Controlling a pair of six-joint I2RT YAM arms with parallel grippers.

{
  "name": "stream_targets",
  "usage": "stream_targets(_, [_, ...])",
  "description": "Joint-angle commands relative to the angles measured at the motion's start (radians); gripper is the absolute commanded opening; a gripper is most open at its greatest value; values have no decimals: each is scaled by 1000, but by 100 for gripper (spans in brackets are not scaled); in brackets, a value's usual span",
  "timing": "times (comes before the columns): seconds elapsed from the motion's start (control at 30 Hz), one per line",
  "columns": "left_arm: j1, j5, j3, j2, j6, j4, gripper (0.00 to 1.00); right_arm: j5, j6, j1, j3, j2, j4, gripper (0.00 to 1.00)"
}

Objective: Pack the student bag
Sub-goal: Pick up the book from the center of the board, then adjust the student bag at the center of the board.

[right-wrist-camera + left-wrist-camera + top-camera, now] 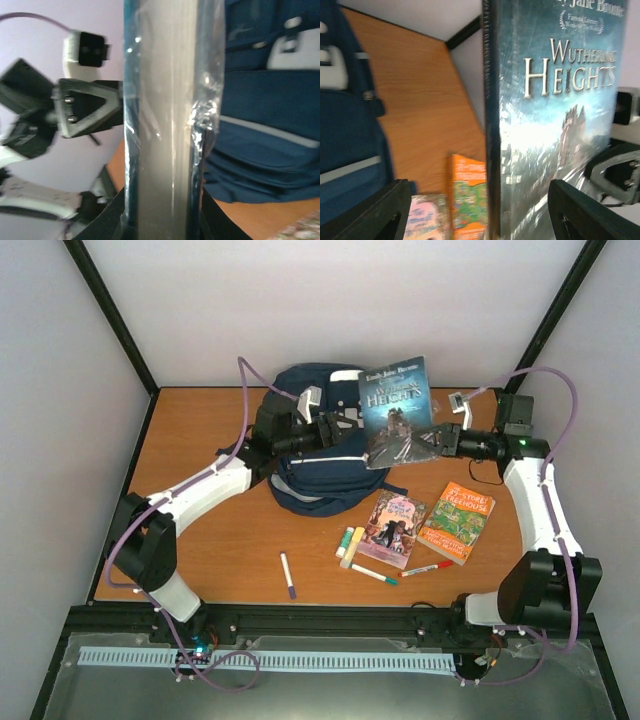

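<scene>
A robotics lab cell — white panel walls (300,300), black frame posts (112,315) (boxing a wooden table (190,420)).

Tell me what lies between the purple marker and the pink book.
A green highlighter and a yellow highlighter, side by side; the top external view shows them.

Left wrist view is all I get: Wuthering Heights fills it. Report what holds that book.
Observer: The right hand clamps the Wuthering Heights book at its right edge, lifted in the air.
Operator: Place my left hand against the bag.
Observer: The left hand hangs open over the student bag, left of the book.
Operator: List the loose pens.
Observer: A purple-tipped marker lies alone; two highlighters, a teal-tipped marker and a red-tipped marker lie by the pink-covered book.
</scene>
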Motion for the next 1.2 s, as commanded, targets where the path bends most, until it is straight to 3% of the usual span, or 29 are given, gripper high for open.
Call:
stream_targets(0.0, [10,-166,135,17,270,-396,77,156,-216,-69,-49,-56,19,3])
stream_targets(0.13, [10,-378,195,33,444,-614,76,274,-288,-87,-190,-137,97,3])
stream_targets(0.27, [-1,-429,208,53,612,-739,71,280,-402,-103,-254,-204,112,3])
stream_targets(0.4, [-39,-507,224,106,766,-822,66,324,-410,-109,-273,-207,120,3])
stream_targets(0.5, [-41,-653,284,186,769,-910,64,283,-402,-121,-292,-189,116,3])
stream_targets(0.6, [-7,-782,397,291,663,-1026,64,256,-391,-146,-299,-184,117,3])
stream_targets(0.83, [121,-642,428,338,445,-1008,66,209,-387,-199,-304,-170,110,3])
stream_targets(0.97, [161,-473,446,377,418,-979,67,193,-385,-218,-305,-160,106,3])
stream_targets(1.17, [181,-424,522,470,414,-987,66,178,-386,-226,-304,-140,101,3])
